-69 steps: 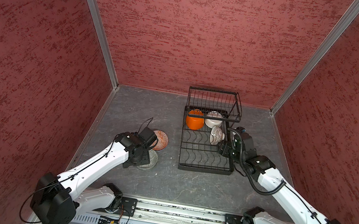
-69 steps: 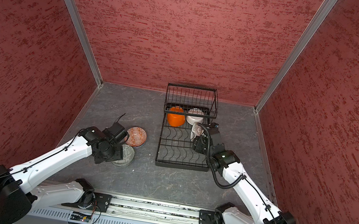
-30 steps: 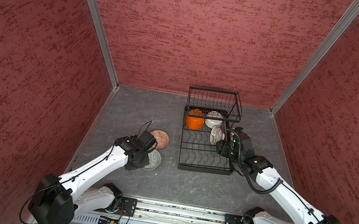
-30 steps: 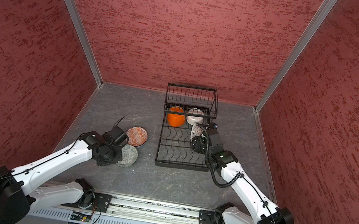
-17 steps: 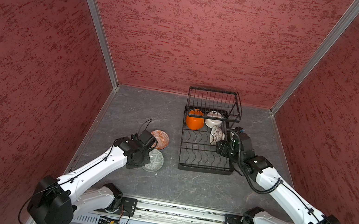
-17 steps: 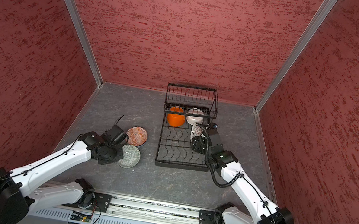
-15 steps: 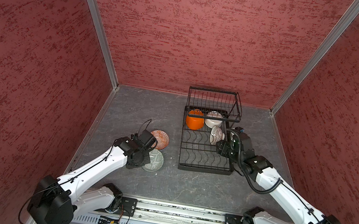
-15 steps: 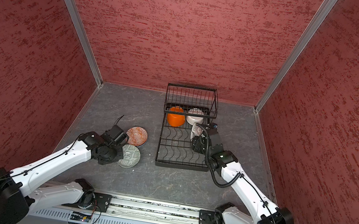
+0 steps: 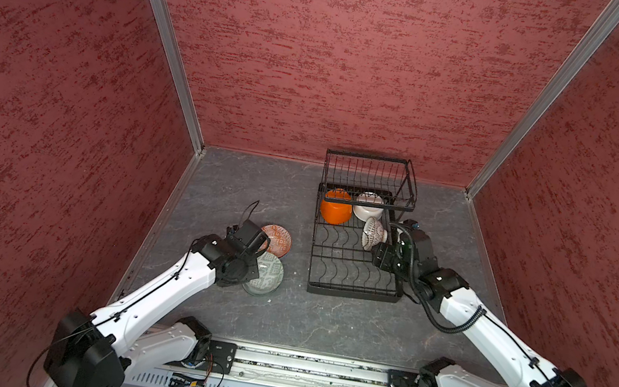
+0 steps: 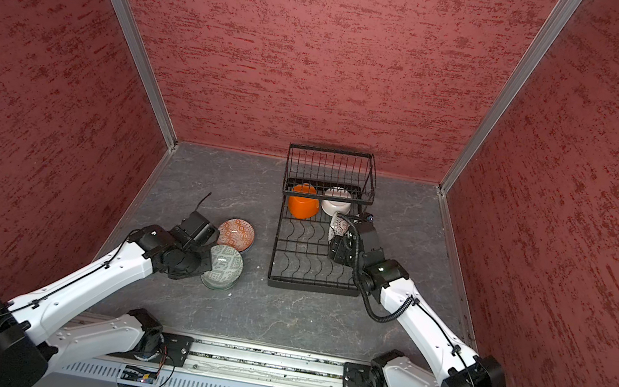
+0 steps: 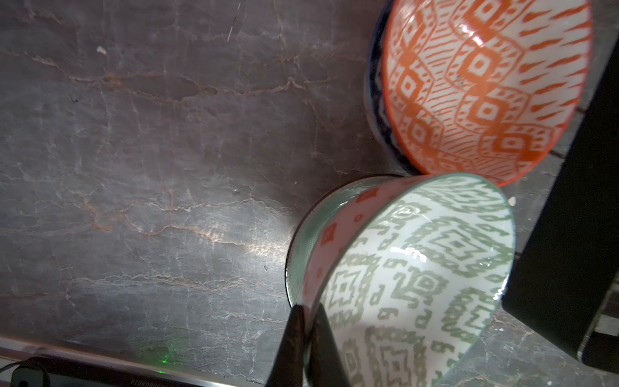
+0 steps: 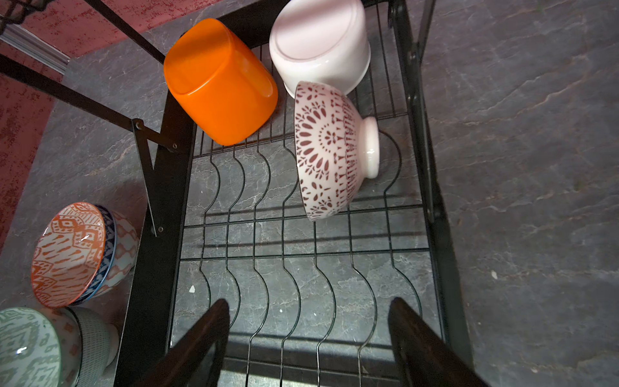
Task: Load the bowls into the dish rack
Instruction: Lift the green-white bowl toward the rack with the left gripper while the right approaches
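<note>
1. Reaching out with the left arm (image 9: 163, 285) off the near-side rail (image 9: 293, 364), forward and a touch inward, white forearm running up to a black wrist tipped downward.
2. Clamped down hard with the left pincer (image 11: 306, 311): dark fingers (image 11: 289, 338) nearly touching, one inside and one outside the wall of the green-patterned bowl (image 11: 418, 268), pinching right at the rim.
3. Stretching in with the right arm (image 9: 488, 328) from the rail's other end, forward and inward too, black cable (image 9: 442, 327) looping under the wrist.
4. Spread wide with the right pincer (image 12: 308, 303): both fingers well apart, pointing ahead and down, nothing gripped between them.
</note>
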Tool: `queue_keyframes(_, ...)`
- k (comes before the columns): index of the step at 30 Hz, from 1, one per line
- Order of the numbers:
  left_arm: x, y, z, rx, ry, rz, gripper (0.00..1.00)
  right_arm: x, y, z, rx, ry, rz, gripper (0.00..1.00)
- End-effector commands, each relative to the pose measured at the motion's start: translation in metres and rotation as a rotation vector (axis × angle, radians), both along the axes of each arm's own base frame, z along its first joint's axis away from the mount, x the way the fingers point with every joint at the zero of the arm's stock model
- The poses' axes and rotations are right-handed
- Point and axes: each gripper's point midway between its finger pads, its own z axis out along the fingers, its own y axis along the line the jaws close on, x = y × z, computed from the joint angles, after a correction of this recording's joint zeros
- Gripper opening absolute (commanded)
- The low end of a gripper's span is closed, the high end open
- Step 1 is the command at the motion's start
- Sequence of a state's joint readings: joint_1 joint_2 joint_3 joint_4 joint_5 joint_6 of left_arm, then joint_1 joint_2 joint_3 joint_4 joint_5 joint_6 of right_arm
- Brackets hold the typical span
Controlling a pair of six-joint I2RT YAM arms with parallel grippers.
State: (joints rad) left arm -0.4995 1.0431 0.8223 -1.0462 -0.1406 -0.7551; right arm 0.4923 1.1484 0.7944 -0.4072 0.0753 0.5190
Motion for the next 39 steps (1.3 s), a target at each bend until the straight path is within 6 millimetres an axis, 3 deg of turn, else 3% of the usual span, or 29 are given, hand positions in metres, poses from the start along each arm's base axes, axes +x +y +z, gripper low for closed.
queue_keyframes(1, 0.018, -0.007, 0.024, -0.039, -0.099, -0.025, 0.00, 0.007, 0.009, 0.016, 0.024, -0.032, 0.023, 0.76)
queue_keyframes(12, 0.028, -0.024, 0.055, -0.129, -0.222, -0.112, 0.00, 0.004, 0.023, 0.032, 0.047, -0.049, 0.080, 0.74)
queue_keyframes(18, 0.031, -0.037, 0.065, -0.163, -0.268, -0.154, 0.00, -0.001, 0.048, 0.045, 0.088, -0.062, 0.172, 0.71)
queue_keyframes(26, 0.041, -0.069, 0.074, -0.182, -0.317, -0.234, 0.00, -0.012, 0.086, 0.057, 0.145, -0.065, 0.280, 0.67)
queue_keyframes(39, 0.060, -0.113, 0.074, -0.199, -0.335, -0.331, 0.00, -0.031, 0.134, 0.050, 0.111, -0.037, 0.357, 0.59)
